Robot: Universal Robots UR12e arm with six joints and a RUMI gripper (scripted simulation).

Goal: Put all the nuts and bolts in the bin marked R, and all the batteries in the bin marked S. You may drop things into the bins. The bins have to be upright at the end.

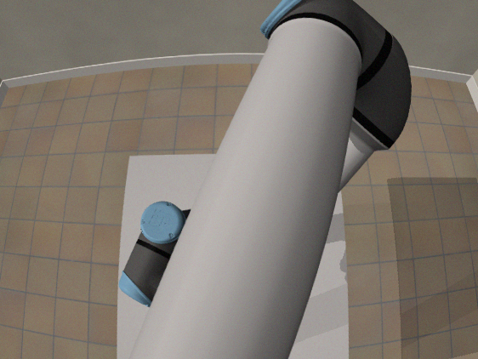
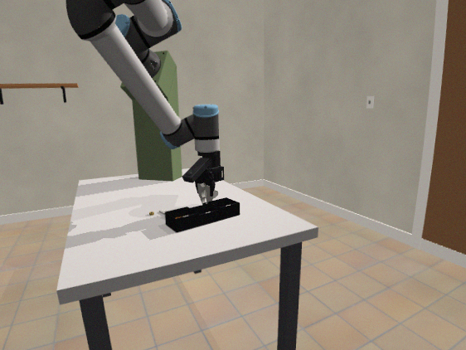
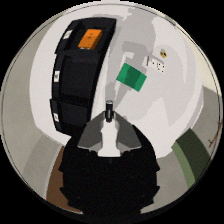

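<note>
My gripper points down beside the bins and is shut on a small dark cylinder with a grey end, which looks like a battery. A row of three black bins stands upright; the letters on their white labels are too blurred to read. An orange block lies in the bin at the top of the wrist view. A brass-coloured nut lies on the table. The top view shows neither gripper nor bins, hidden by the arm.
A green block lies on the white table to the right of the bins in the wrist view. A white piece with dark dots lies near the nut. A green pillar stands at the table's back.
</note>
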